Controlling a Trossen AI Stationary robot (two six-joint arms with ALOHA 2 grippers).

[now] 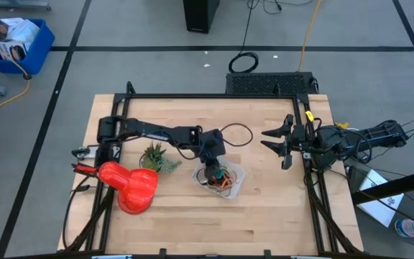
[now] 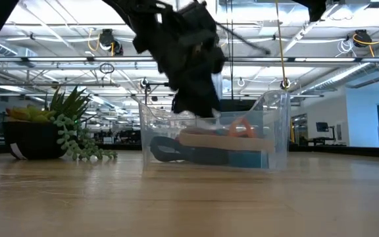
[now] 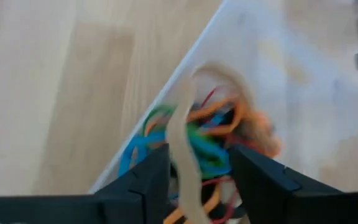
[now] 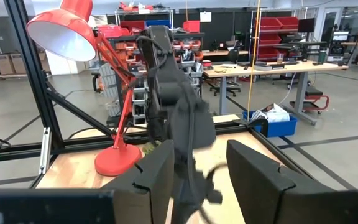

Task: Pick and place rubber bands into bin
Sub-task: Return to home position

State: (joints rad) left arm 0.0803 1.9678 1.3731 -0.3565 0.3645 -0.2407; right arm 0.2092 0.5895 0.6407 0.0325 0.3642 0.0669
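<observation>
1. Directly under the left gripper [image 3: 199,155]: the bin [image 2: 276,125], clear plastic, resting flat on the table [image 1: 264,216].
2. Left gripper: hangs just above the bin's open top and points down into it. Its fingers [image 3: 145,183] are parted to a moderate width and pinch nothing.
3. In the gap between those fingers: one tan band [image 3: 180,130], a loose strip narrower than the gap, running down towards the heap. Whether it touches either finger cannot be told.
4. Below the fingertips, inside the bin: the rubber bands [image 2: 235,157], a tangled heap of blue, green, orange, red and tan loops on the bin floor.
5. Beside the left gripper, towards its own arm's base: a small potted plant [image 1: 157,157], and just past it a red desk lamp [image 1: 131,187]. Both stand clear of the bin.
6. Well apart from the left gripper, at the table's far side edge: the right gripper [image 1: 275,142], with its fingers partly open and empty, facing the bin.
</observation>
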